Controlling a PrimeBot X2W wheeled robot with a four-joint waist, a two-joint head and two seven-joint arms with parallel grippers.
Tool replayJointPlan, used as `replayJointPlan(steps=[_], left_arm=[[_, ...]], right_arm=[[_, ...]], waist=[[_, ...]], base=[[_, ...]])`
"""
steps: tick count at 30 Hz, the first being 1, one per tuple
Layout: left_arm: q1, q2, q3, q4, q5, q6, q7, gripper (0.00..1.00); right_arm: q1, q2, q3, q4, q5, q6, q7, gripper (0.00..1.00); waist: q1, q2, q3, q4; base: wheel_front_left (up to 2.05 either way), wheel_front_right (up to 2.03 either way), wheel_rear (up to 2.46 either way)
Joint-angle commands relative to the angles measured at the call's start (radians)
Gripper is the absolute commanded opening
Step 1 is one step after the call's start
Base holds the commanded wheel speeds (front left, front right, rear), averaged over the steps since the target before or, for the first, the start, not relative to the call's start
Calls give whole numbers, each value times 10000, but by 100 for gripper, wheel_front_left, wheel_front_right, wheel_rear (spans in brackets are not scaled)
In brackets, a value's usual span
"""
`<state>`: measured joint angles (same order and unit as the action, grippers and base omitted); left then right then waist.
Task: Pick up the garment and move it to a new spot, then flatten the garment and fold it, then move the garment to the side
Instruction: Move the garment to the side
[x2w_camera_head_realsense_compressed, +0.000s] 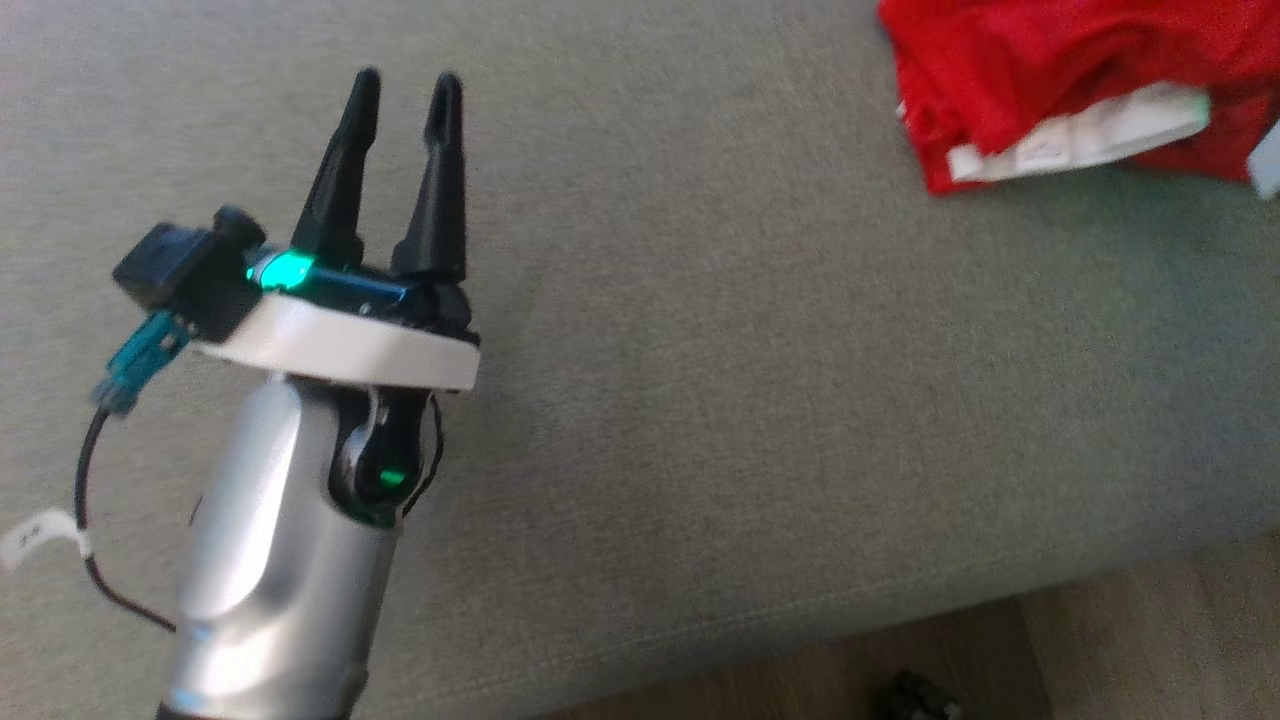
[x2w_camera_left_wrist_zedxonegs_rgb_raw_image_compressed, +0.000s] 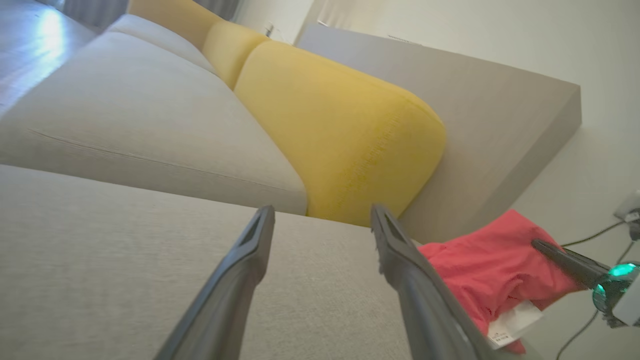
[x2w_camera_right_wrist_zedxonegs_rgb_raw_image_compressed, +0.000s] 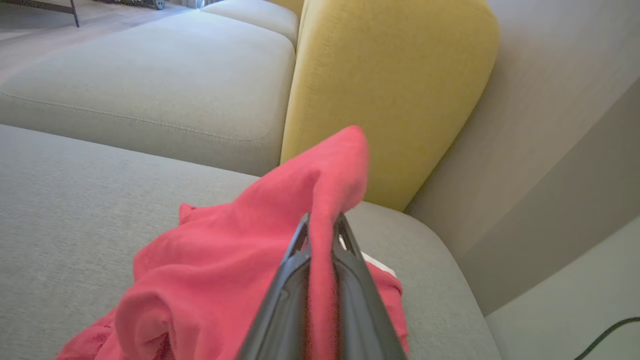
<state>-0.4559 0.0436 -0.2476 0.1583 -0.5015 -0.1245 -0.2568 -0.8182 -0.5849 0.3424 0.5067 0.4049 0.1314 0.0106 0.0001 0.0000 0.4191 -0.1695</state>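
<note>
1. The garment (x2w_camera_head_realsense_compressed: 1060, 80) lies crumpled at the right end of the sofa (x2w_camera_head_realsense_compressed: 750, 400) seat, near the foot of the yellow cushion (x2w_camera_right_wrist_zedxonegs_rgb_raw_image_compressed: 390, 75). A white label (x2w_camera_head_realsense_compressed: 1080, 135) pokes out from between its folds.
2. The right pincer (x2w_camera_right_wrist_zedxonegs_rgb_raw_image_compressed: 322, 222) is clenched on a raised fold of the red cloth. The fold stands up between the fingers and flops over their tips, while the rest of the cloth rests on the seat.
3. The left pincer (x2w_camera_head_realsense_compressed: 405, 85) is released, fingers spread and holding nothing. It hangs above bare seat, well apart from the garment.
4. Handling, as a judgement: the cloth looks thin, soft, light and limp. It should drape from any grasp and keep no shape of its own. It is not fragile. On the textured seat it is likelier to drag and bunch than to slide.
5. Where to hold: one pinch on a middle fold lifts it as a bundle, which is enough for carrying it to a new spot.
6. Flattening calls for two grasps on an outer edge, one per pincer, such as the hem corners or the shoulders. The heap does not show which edge is which.
7. Risk: a pinch through a single layer may slip free under the hanging weight.
</note>
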Motion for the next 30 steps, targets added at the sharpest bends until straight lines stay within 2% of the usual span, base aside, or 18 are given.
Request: replayJointPlan(steps=[1,6,9,11,14,15,16,23,30], left_arm=[[-561,334,-1,-289,166,-60,-49,100],[-1412,714,-330,-214,188,-60,-49,100],[-1618,747,-295,-251,169,-60,-49,100],[-1690,748,-263,-261,144,-60,-49,100],[-1651,768,-302,-213,141,-60,-49,100],[-1626,781,-316,-193,141,-61,-49,100],[-1602,791,-318,-179,138,-61,-49,100],[-1397,721,-158,-162,38,-61,-49,100],[-1051,466,41,-255,-174,-61,-49,100]], right_arm=[[-376,-307,-271,-88,-19,-7,10,0],[-824,-207,-1209,498,-446,-7,-99,0],[-920,-27,-1378,564,-812,-7,-59,0],[-956,279,-1767,747,-1327,-7,139,0],[-919,559,-1967,780,-1440,-7,210,0],[-885,662,-2014,758,-1510,-7,220,32],[-843,778,-2067,742,-1513,-7,265,100],[-575,1087,-2220,233,-2098,-7,697,100],[-150,1389,-2243,-971,-2427,-7,1005,100]], waist=[[-1,0,821,-645],[-1,0,1431,-984],[-1,0,1647,-1068],[-1,0,1863,-1132],[-1,0,1938,-1135],[-1,0,1959,-1131],[-1,0,1969,-1123],[-1,0,1687,-922],[-1,0,710,-382]], base=[[0,0,0],[0,0,0],[0,0,0],[0,0,0],[0,0,0],[0,0,0],[0,0,0],[0,0,0],[0,0,0]])
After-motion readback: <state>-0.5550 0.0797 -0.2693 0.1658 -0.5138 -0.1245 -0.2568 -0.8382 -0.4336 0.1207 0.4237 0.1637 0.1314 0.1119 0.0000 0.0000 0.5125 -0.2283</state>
